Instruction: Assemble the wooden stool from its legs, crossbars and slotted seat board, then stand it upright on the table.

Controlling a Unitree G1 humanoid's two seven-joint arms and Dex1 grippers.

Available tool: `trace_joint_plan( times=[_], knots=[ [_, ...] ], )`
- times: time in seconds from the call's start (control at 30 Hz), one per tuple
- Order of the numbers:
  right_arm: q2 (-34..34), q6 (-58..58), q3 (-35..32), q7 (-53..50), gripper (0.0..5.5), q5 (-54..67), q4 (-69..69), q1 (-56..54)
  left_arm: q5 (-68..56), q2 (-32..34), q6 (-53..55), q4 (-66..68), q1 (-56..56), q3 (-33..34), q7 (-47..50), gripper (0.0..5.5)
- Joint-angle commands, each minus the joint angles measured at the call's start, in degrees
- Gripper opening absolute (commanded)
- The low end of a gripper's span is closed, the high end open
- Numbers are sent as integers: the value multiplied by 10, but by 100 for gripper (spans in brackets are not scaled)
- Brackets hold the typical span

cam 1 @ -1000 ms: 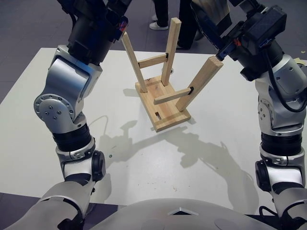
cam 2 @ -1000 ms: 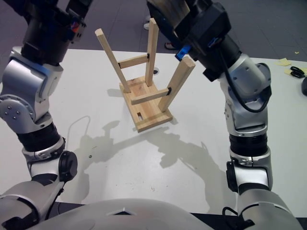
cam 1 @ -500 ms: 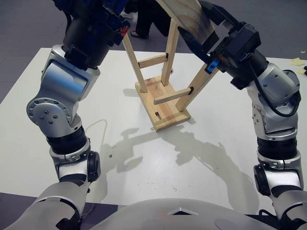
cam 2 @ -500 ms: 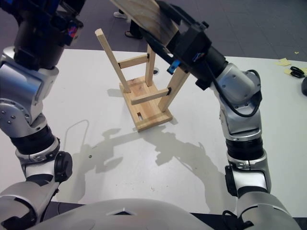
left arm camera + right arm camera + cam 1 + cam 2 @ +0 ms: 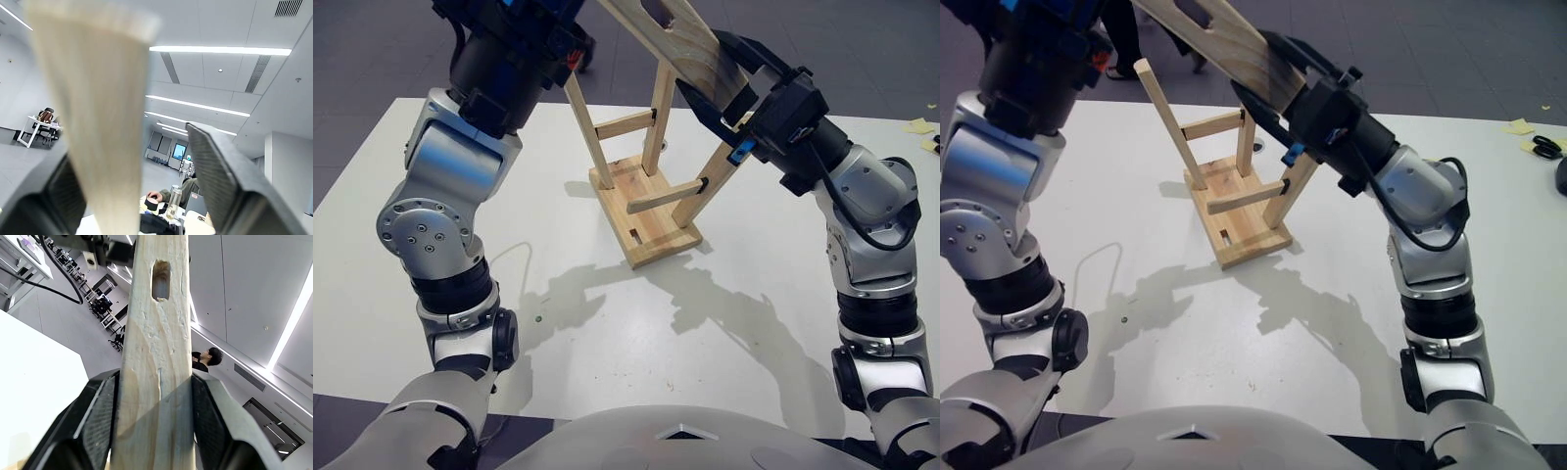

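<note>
A part-built stool [image 5: 646,220] stands on the white table [image 5: 607,323]. Its flat board is down, three legs point up, and one crossbar joins two of them; another sticks out from the right leg with a free end. Above it hangs a slotted wooden board [image 5: 675,39], tilted, with its low end over the right leg [image 5: 720,166]. My right gripper [image 5: 729,83] is shut on that low end, also in the right wrist view [image 5: 156,396]. The board's high end [image 5: 93,122] lies between the fingers of my left gripper [image 5: 129,152], against one finger [image 5: 63,196]. A gap shows to the other finger [image 5: 220,181].
Yellow paper notes [image 5: 920,125] and a dark tool [image 5: 1547,147] lie at the table's far right edge. There is free table surface in front of the stool and to its left.
My right arm has swung the slotted board leftward and lower, from the upper right to above the stool's legs. Its far end now sits between my left gripper's fingers.
</note>
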Motion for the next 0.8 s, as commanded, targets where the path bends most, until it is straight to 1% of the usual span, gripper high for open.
trace_joint_plan(
  times=[0.03, 0.23, 0.43, 0.47, 0.53, 0.6, 0.7, 0.8],
  knots=[
    [2, -1, -5, -2, 210, -5, 1, 5, 7, -1, -6, -5, -11, 2, -6, 227],
    [9, 2, -2, -4, 210, -6, 1, 4, 19, -1, -6, -5, -5, -3, -16, 122],
    [14, 8, 5, -3, 210, -7, -1, 4, 31, -8, -19, -4, -4, 3, -29, 114],
    [15, 10, 5, -3, 247, -6, -2, 4, 36, -9, -24, 0, -7, 8, -25, 114],
    [21, 22, 0, -10, 272, -2, -1, 2, 47, -7, -39, 16, -21, 27, -14, 104],
    [33, 49, -19, -28, 303, 13, 7, -12, 51, -2, -65, 37, -44, 62, 6, 104],
    [56, 104, -59, -66, 358, 51, 25, -42, 55, 5, -98, 70, -74, 108, 32, 104],
    [78, 172, -118, -120, 399, 103, 52, -89, 65, 20, -104, 91, -78, 129, 39, 104]
  ],
)
